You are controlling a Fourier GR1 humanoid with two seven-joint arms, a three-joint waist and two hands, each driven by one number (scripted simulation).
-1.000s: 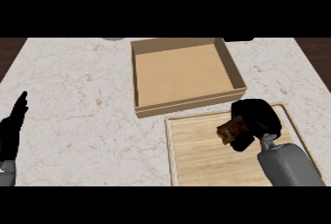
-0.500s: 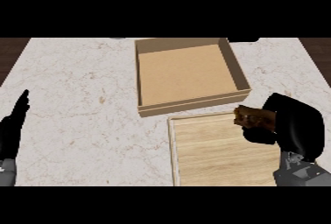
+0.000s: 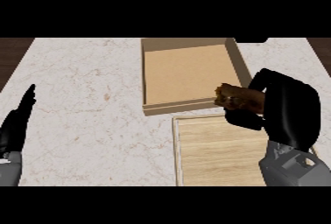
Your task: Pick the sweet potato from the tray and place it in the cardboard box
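My right hand (image 3: 287,109) is curled round the brown sweet potato (image 3: 241,97) and holds it in the air. The potato's free end pokes out to the left, over the near right corner of the cardboard box (image 3: 153,70). The box is open at the top, with its flat tan floor showing bare. The light wooden tray (image 3: 213,153) lies just in front of the box, under my right forearm. My left hand (image 3: 16,127) rests open at the left edge, fingers straight and pointing up.
The counter (image 3: 84,100) is pale speckled marble, with a dark strip beyond its left and right edges. A small dark object (image 3: 252,40) shows at the far edge behind the box.
My right hand has lifted the sweet potato off the tray and carried it up and left towards the box. The left hand has stayed put.
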